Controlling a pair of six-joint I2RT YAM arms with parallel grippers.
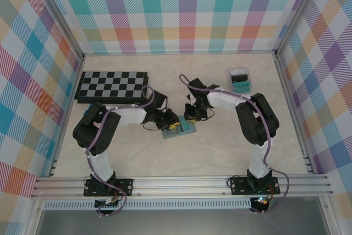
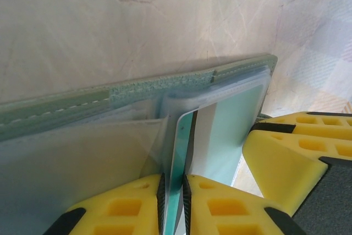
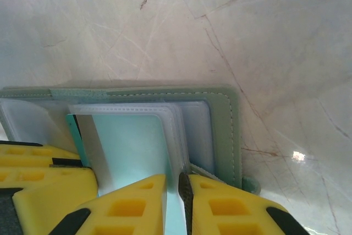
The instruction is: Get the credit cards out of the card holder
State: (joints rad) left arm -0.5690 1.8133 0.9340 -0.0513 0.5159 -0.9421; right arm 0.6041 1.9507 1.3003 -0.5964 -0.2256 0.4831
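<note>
- Card holder point(image 1: 180, 130): one, sage-green, lying open on the tabletop point(image 1: 220, 152) a little nearer than its middle, between the two grippers, with its clear pockets fanned upward.
- Credit card point(image 2: 177, 158): one can be made out, teal-edged with a dark stripe, standing partly out of a pocket. Any others inside the pockets are too hidden to count.
- Left gripper point(image 2: 175, 191): its yellow fingers are closing on the credit card's edge.
- Right gripper point(image 3: 177, 193): its fingers are almost together, pinching a clear pocket leaf of the card holder just beside the green cover and its small tab point(image 3: 250, 184).
- Chessboard point(image 1: 113, 85): one, black and white, lying toward the far left corner.
- Clear box point(image 1: 239, 80): one, with teal and black contents, toward the far right corner, well apart from the card holder.
- Surface and room: the tabletop is pale, marbled and finely scratched. Pastel plaid walls point(image 1: 181, 9) close three sides, and an aluminium rail point(image 1: 181, 185) runs along the near edge.
</note>
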